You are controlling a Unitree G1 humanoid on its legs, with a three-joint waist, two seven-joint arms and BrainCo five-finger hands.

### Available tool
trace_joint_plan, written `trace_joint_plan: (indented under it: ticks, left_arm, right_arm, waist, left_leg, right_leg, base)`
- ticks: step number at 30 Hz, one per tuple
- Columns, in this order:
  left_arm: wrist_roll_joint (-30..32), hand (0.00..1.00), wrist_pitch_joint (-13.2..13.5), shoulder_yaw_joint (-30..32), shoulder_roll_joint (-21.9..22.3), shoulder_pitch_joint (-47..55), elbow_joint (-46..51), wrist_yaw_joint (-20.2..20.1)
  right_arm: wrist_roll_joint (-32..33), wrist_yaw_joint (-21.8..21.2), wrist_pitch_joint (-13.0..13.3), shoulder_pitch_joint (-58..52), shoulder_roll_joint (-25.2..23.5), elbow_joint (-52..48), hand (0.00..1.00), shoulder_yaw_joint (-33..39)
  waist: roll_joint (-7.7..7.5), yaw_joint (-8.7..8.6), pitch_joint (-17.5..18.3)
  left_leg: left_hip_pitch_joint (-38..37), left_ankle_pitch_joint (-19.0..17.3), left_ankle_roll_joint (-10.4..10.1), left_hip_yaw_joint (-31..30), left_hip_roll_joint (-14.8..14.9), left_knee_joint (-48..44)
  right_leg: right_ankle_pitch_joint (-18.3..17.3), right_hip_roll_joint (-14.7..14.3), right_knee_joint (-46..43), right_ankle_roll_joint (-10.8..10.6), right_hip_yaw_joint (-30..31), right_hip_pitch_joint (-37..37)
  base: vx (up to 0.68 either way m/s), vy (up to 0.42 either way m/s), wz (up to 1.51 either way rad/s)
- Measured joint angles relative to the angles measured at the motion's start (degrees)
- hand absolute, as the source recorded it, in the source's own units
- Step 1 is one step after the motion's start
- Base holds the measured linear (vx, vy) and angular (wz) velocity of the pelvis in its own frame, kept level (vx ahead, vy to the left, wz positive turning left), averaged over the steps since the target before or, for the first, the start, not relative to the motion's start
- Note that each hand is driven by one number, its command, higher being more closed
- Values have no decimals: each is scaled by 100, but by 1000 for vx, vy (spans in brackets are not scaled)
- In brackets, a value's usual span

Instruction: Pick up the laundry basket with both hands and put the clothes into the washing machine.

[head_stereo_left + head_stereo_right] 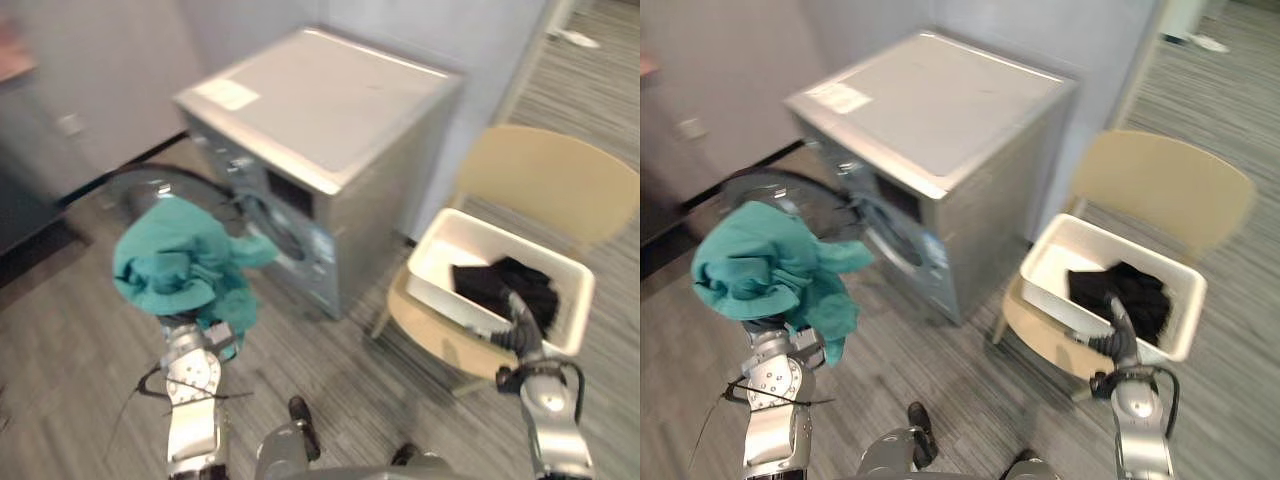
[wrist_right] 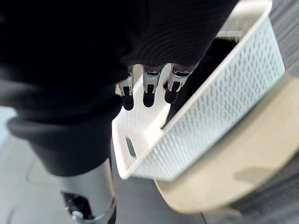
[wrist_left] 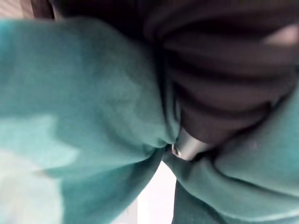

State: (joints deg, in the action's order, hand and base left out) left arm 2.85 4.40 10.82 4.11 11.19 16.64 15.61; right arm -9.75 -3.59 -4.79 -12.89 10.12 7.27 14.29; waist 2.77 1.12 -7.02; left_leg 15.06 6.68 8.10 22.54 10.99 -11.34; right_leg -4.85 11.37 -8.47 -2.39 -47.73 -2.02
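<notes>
Although the silver-grey front-loading washing machine (image 1: pixel 330 110) stands with its round door (image 1: pixel 140 185) swung out, the white perforated plastic laundry basket (image 1: pixel 432 250) is not lifted. It sits on the pale beige moulded chair (image 1: pixel 545 180) just beside the machine. A bunched teal garment (image 1: pixel 180 265) hangs over the left hand (image 3: pixel 224 70) in front of the drum opening. Black clothes (image 1: pixel 505 285) lie in the basket, and the right hand (image 2: pixel 149 84) hovers above them, fingers loose and holding nothing. If the teal cloth is let go too soon, it could slide off short of the opening or snag on the door. The cloth covers the left hand, but that hand is clamped on it. The drum's inside is hidden too.
</notes>
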Motion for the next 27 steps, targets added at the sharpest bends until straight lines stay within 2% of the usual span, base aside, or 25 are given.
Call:
trace_joint_plan:
  ticks: [1, 2, 4, 5, 6, 7, 8, 9, 10, 11, 12, 13, 15, 18, 20, 21, 22, 23, 24, 25, 26, 27]
  left_arm:
    - [-18, 100, 7, 30, -10, 235, -29, -135]
    - [-78, 100, 6, 25, -15, 322, -45, -214]
    - [-122, 100, 3, -186, 2, 619, -66, -525]
    - [-121, 100, 2, -249, 5, 653, -102, -588]
    - [-121, 100, -12, -335, 12, 689, -223, -697]
    - [-121, 100, -15, -380, 17, 730, -289, -712]
    - [-120, 100, -48, -437, 25, 815, -404, -797]
    - [-120, 100, -113, -624, 23, 848, -510, -818]
    - [-120, 100, -144, -712, 25, 880, -547, -820]
    - [-118, 100, -173, -887, 7, 927, -615, -819]
    - [-117, 100, -179, -1051, -24, 920, -720, -823]
    - [-117, 100, -180, -1137, -55, 922, -780, -822]
    - [-109, 100, -213, -1457, -172, 896, -986, -887]
    - [-111, 100, -246, -1852, -270, 708, -1285, -1043]
    - [-106, 100, -259, -2067, -274, 535, -1445, -1070]
    - [-104, 100, -262, -2122, -325, 357, -1476, -1062]
    - [-104, 100, -274, -2156, -335, 278, -1516, -1060]
    - [-103, 100, -293, -2208, -365, 213, -1554, -1059]
    - [-93, 100, -295, -2219, -366, 126, -1627, -1050]
    - [-92, 100, -295, -2243, -369, 89, -1651, -1046]
    - [-88, 100, -296, -2280, -366, 2, -1703, -1032]
    - [-74, 100, -299, -2335, -391, -145, -1820, -999]
  right_arm:
    - [-56, -163, -21, -2, -98, 284, 0, -196]
    - [-136, -249, -31, -1, -125, 392, 0, -295]
    - [-397, -526, -43, 7, -258, 928, 0, -632]
    - [-447, -558, -43, 53, -309, 1065, 0, -642]
    - [-596, -551, -48, 157, -447, 1366, 0, -637]
    - [-656, -550, -48, 220, -511, 1503, 0, -637]
    - [-734, -542, -51, 225, -633, 1693, 0, -644]
    - [-881, -494, -40, 99, -689, 1767, 0, -641]
    - [-914, -464, -37, 84, -701, 1851, 0, -637]
    - [-989, -408, -42, 60, -742, 1994, 0, -625]
    - [-1013, -393, -48, 42, -782, 2172, 0, -624]
    - [-1013, -390, -46, 33, -800, 2266, 0, -623]
    - [-925, -239, -23, 53, -872, 2388, 0, -562]
    - [-800, -24, 3, 175, -855, 2501, 0, -574]
    - [-772, 14, -8, 278, -829, 2624, 0, -566]
    - [-769, 25, -3, 363, -853, 2718, 0, -569]
    - [-775, 37, -7, 399, -864, 2809, 0, -577]
    - [-776, 76, -17, 412, -870, 2958, 0, -588]
    - [-776, 104, -24, 464, -841, 3013, 0, -577]
    - [-775, 103, -21, 473, -831, 3011, 0, -576]
    - [-773, 106, -20, 508, -760, 3009, 0, -565]
    - [-721, 118, -22, 530, -776, 3053, 0, -539]
  waist:
    - [3, -10, -15]
    - [17, -31, -11]
    - [116, 29, -26]
    - [194, 53, -37]
    - [141, 140, -156]
    - [112, 184, -183]
    - [-11, 245, -202]
    - [-103, 233, -238]
    - [-128, 207, -253]
    - [-122, 97, -266]
    - [-146, 20, -282]
    - [-159, -28, -292]
    - [-217, -217, -364]
    - [-214, -358, -397]
    - [-215, -346, -394]
    - [-292, -418, -438]
    - [-364, -393, -443]
    - [-414, -339, -415]
    - [-366, -339, -390]
    - [-278, -338, -364]
    - [-128, -341, -369]
    - [-105, -371, -386]
  left_leg:
    - [-13, -694, -423, 437, 253, -803]
    - [-65, -827, -565, 537, 332, -948]
    - [-305, -1268, -1040, 547, 522, -952]
    - [-307, -1392, -1013, 484, 504, -969]
    - [-327, -1537, -907, 450, 390, -1135]
    - [-281, -1672, -899, 417, 294, -1202]
    - [-295, -1805, -840, 286, -35, -1244]
    - [-358, -1878, -746, 103, -433, -1180]
    - [-415, -1911, -690, -10, -605, -1150]
    - [-405, -1926, -496, -293, -887, -1126]
    - [-450, -1881, -343, -562, -1156, -1004]
    - [-514, -1828, -250, -680, -1272, -886]
    - [-806, -1742, -168, -1042, -1627, -448]
    - [-1202, -1730, -192, -1092, -1759, 53]
    - [-1569, -1680, -279, -1074, -1822, 550]
    - [-1597, -1549, -344, -980, -1828, 494]
    - [-1646, -1542, -289, -908, -1892, 528]
    - [-1755, -1621, -174, -911, -1995, 555]
    - [-1886, -1867, -170, -945, -1972, 436]
    - [-1906, -1971, -205, -944, -1904, 327]
    - [-1858, -2184, -412, -836, -1713, -73]
    - [-1512, -2322, -654, -631, -1469, -1129]
  right_leg:
    - [9, 67, -105, 8, -288, -68]
    - [10, 89, -130, 7, -422, -102]
    - [51, 98, -196, -62, -791, -228]
    - [44, 157, -287, -71, -869, -257]
    - [-49, 434, -639, -162, -898, -278]
    - [-188, 632, -906, -172, -904, -278]
    - [-390, 1131, -1471, -129, -950, -272]
    - [-620, 1571, -2023, 333, -894, -260]
    - [-734, 1728, -2287, 781, -616, -164]
    - [-907, 1710, -2811, 935, 513, 224]
    - [-1096, 1383, -3229, 691, 1647, 592]
    - [-1185, 1133, -3373, 545, 2134, 766]
    - [-1414, 295, -3435, 191, 3027, 1338]
    - [-1369, -45, -2922, 183, 2576, 1817]
    - [-1069, -157, -2133, 205, 2146, 2042]
    - [-747, -133, -1706, 276, 1795, 2071]
    - [-603, -64, -1572, 390, 1650, 2075]
    - [-422, -5, -1443, 671, 1441, 2061]
    - [-240, -85, -1426, 999, 1449, 2009]
    - [-240, -126, -1442, 988, 1371, 1983]
    - [-222, -259, -1339, 951, 1134, 1803]
    - [-178, -368, -1157, 1007, 1004, 1560]
  base:
    - [23, -25, 98]
    - [7, 61, 118]
    - [-14, 147, 90]
    - [-18, 152, 61]
    - [-48, 211, 36]
    - [-65, 230, 55]
    - [-71, 407, 84]
    - [-11, 368, 100]
    - [37, 423, 128]
    - [88, 285, 142]
    - [85, 253, 146]
    - [88, 178, 118]
    - [151, 168, 103]
    - [233, 111, 82]
    - [288, 56, 69]
    - [305, 39, 65]
    - [374, 18, 55]
    - [354, 5, 18]
    - [415, 20, 6]
    - [524, 57, -15]
    - [556, 70, -31]
    - [557, 76, -33]
